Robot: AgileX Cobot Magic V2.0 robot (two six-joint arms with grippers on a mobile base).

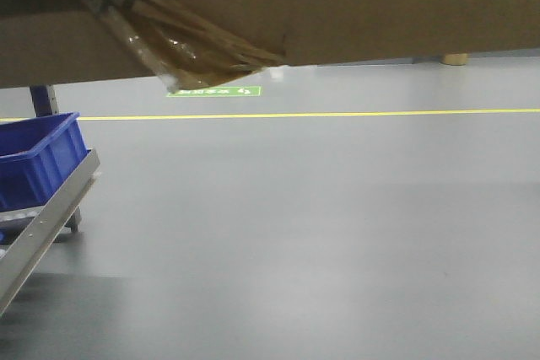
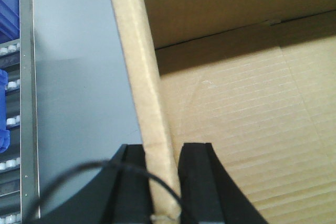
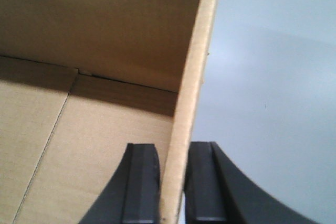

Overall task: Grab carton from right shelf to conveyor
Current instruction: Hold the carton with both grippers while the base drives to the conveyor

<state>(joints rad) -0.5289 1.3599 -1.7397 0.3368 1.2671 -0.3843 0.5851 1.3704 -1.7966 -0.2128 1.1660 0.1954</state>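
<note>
The brown cardboard carton [image 1: 337, 14] fills the top of the front view, held up in the air, with a torn flap and clear tape [image 1: 181, 48] hanging from its underside. My left gripper [image 2: 161, 153] is shut on the carton's left wall [image 2: 139, 77]; the open inside of the carton [image 2: 247, 129] lies to its right. My right gripper [image 3: 173, 156] is shut on the carton's right wall [image 3: 194, 77], with the carton's inside [image 3: 79, 129] to its left. The grippers themselves do not show in the front view.
A roller conveyor with a metal side rail [image 1: 42, 225] runs at the lower left and carries a blue bin [image 1: 38, 158]. It also shows in the left wrist view [image 2: 21, 103]. Grey floor [image 1: 337, 233] with a yellow line [image 1: 337, 113] and a green floor mark [image 1: 215, 91] lies ahead.
</note>
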